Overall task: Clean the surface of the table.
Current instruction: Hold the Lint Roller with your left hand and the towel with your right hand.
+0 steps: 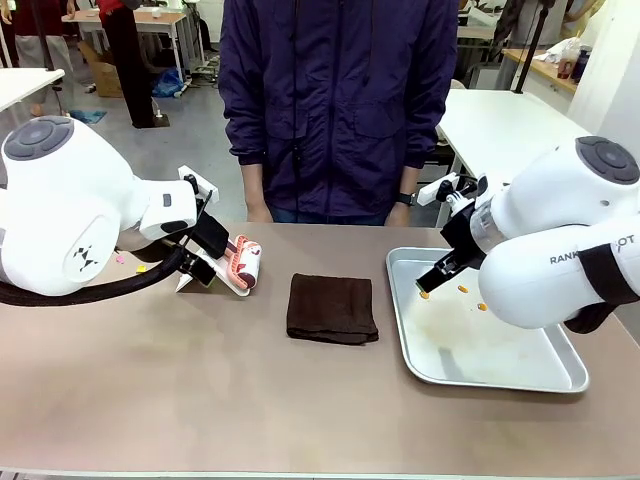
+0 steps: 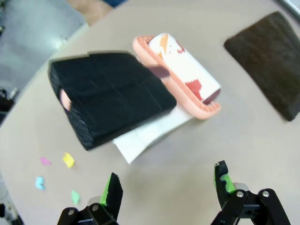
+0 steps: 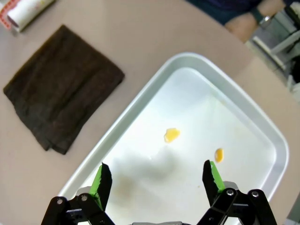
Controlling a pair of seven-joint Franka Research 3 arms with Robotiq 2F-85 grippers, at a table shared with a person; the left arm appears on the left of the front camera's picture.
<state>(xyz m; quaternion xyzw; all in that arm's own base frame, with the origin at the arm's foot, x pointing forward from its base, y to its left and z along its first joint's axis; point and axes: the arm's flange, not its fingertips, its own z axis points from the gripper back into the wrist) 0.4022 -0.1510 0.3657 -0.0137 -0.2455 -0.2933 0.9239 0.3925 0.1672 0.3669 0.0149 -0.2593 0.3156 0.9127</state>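
The brownish-beige table [image 1: 200, 390] carries a folded dark brown cloth [image 1: 332, 308] at its middle. Left of the cloth lies a lint roller [image 1: 245, 262] with a pink guard, beside a black block [image 2: 110, 96] on a white sheet. My left gripper [image 1: 200, 265] hovers open just short of the roller [image 2: 180, 70], with nothing between its fingers [image 2: 112, 187]. Small coloured scraps [image 2: 68, 160] lie on the table near it. My right gripper [image 1: 438, 277] hangs open over the far left part of a silver tray [image 3: 255, 112], above a few orange bits [image 3: 171, 135].
A person in a dark jacket [image 1: 335, 100] stands at the far edge, hands at the table's rim. The tray [image 1: 500, 378] takes up the right side. The cloth [image 3: 58, 105] lies just left of the tray. White tables stand behind.
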